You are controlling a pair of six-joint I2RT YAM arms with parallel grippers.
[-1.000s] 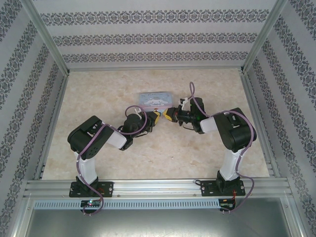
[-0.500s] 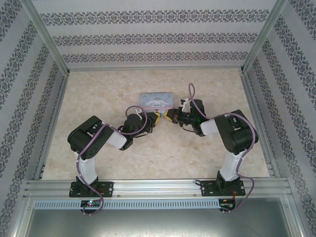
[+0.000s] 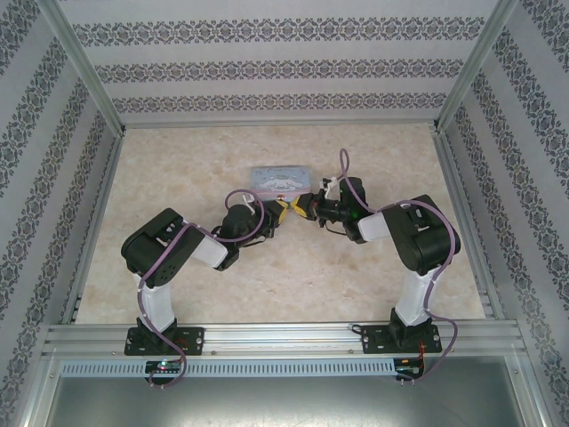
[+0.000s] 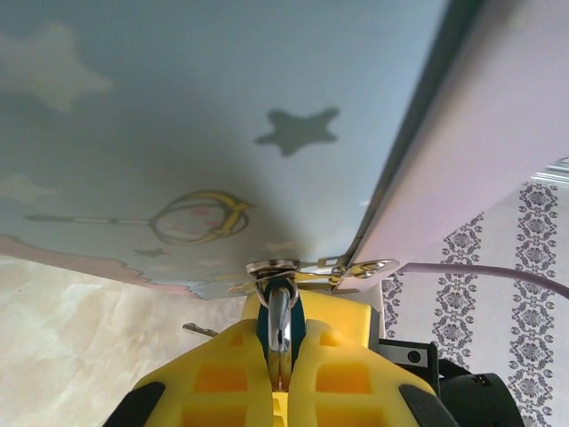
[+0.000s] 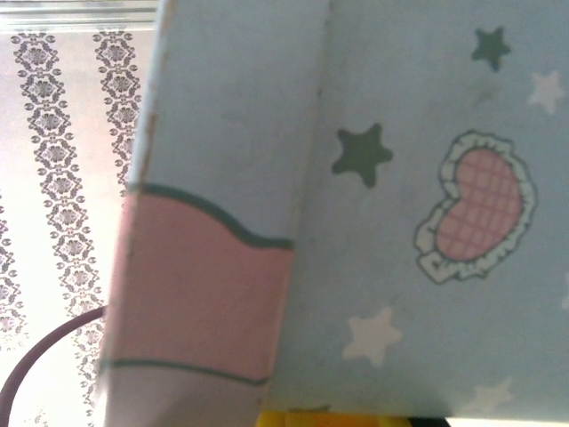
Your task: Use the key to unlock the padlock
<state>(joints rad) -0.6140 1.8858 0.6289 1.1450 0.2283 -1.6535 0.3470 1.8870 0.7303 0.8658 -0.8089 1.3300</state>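
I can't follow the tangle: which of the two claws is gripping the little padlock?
The left claw, its yellow fingers pinched on the padlock hanging from the tin. The right claw just faces it; its grip is hidden.

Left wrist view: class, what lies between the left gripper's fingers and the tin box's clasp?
The padlock: the left gripper clamps its teal body, and its shackle hooks through the clasp on the tin box. The left wrist view shows it.
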